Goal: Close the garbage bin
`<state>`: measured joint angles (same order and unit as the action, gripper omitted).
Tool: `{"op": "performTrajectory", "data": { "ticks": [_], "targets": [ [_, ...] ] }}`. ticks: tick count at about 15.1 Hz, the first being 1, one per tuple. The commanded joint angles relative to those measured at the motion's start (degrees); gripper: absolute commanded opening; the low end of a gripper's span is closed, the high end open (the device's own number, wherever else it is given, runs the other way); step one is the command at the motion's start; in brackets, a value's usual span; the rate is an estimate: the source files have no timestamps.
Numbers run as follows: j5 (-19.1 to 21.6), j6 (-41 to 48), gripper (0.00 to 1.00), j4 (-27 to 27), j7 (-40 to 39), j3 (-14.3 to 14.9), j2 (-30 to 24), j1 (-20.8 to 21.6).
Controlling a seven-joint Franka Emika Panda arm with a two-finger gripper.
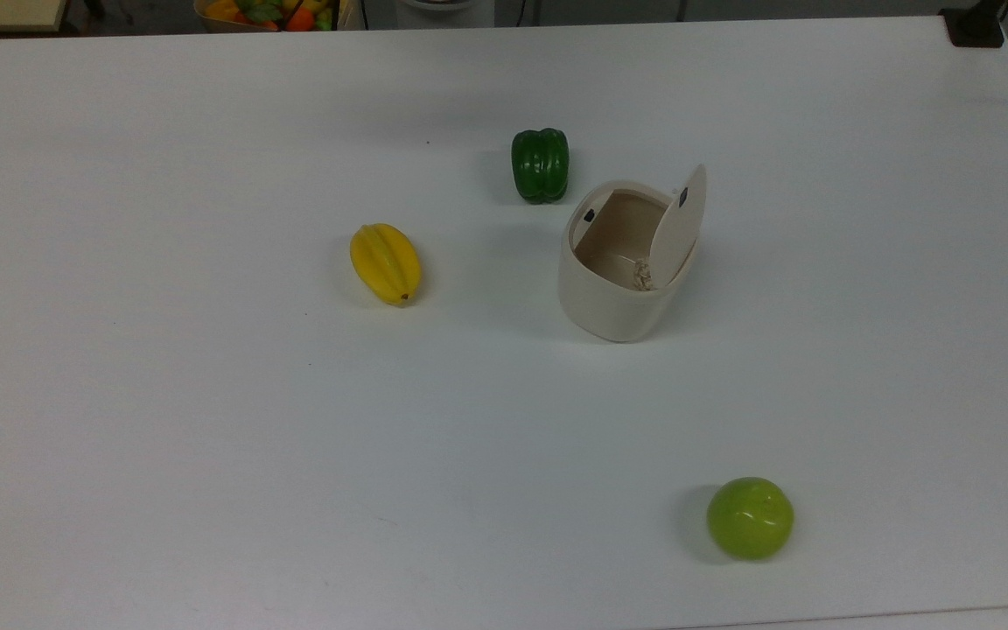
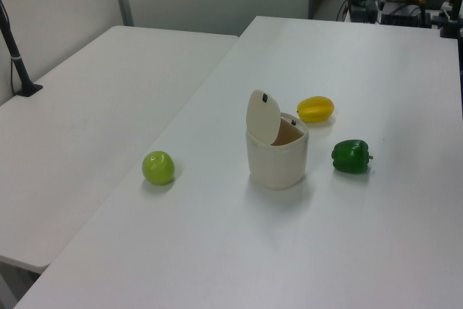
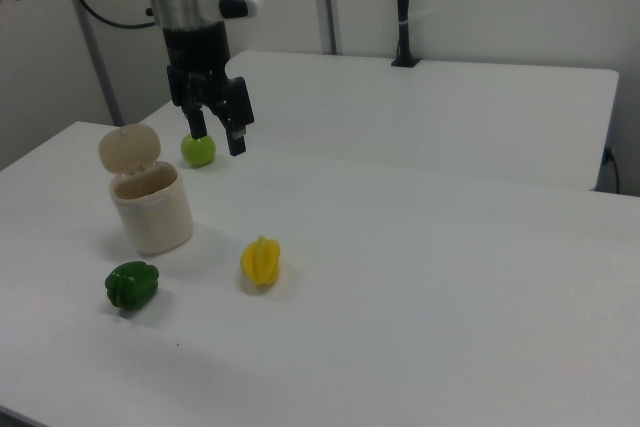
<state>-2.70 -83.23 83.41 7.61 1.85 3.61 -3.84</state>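
The garbage bin (image 1: 616, 297) (image 2: 278, 161) (image 3: 152, 212) is a cream tub standing on the white table, its hinged lid (image 1: 679, 225) (image 2: 262, 116) (image 3: 130, 148) raised upright so the inside shows. A small crumpled scrap (image 1: 642, 275) lies at its bottom. In the right view my gripper (image 3: 218, 137) hangs open in the air, above the table and to the right of the bin, level with the lid, holding nothing.
A green bell pepper (image 1: 540, 164) (image 2: 351, 156) (image 3: 131, 285) and a yellow starfruit (image 1: 386, 262) (image 2: 315, 108) (image 3: 261, 261) lie close to the bin. A green apple (image 1: 750, 517) (image 2: 158, 168) (image 3: 198, 150) sits further off. A second white table (image 2: 87, 106) adjoins.
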Motion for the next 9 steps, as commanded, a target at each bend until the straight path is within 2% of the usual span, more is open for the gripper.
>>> {"op": "performTrajectory", "data": {
  "ticks": [1, 4, 9],
  "targets": [
    [0.2, -0.4, 1.0, 1.2, 0.6, -0.1, -1.8, -0.6],
    [1.5, -0.6, 1.0, 1.2, 0.2, -0.1, -2.0, -0.5],
    [7.2, -0.7, 1.0, 1.1, 1.1, 0.0, -2.1, -2.1]
  ]
}}
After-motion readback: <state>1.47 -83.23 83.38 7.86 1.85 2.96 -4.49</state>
